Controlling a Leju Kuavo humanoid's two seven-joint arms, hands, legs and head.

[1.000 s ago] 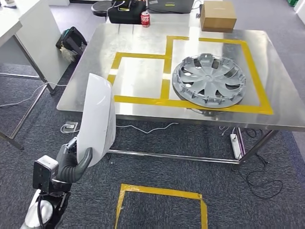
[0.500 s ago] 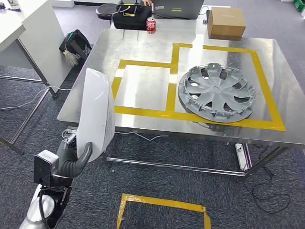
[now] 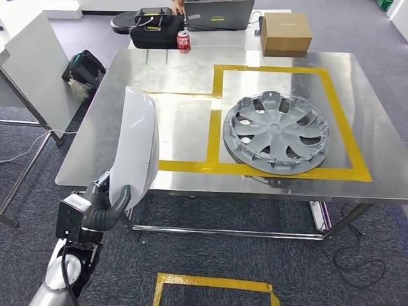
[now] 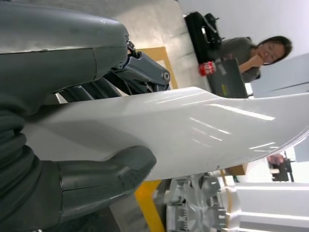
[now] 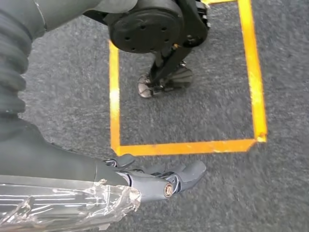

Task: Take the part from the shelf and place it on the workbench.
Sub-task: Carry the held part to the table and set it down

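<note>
Shiny metal workbench (image 3: pixel 183 70) is holding a grey wheel cover (image 3: pixel 275 132). Left hand (image 3: pixel 103 207) is gripping the white part (image 3: pixel 136 143) upright beside it; right hand (image 5: pixel 160 180) is hanging loose, holding nothing.

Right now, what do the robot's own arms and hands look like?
The left hand is dark grey with a thick grey thumb, behind a black box-shaped camera block with a pale top at the wrist. Below it the arm is rounded and silver with a black cable looping along it. The right hand has a grey ribbed cover, dark fingers with a brass-coloured pin, and crinkled clear plastic wrap beside it.
</note>
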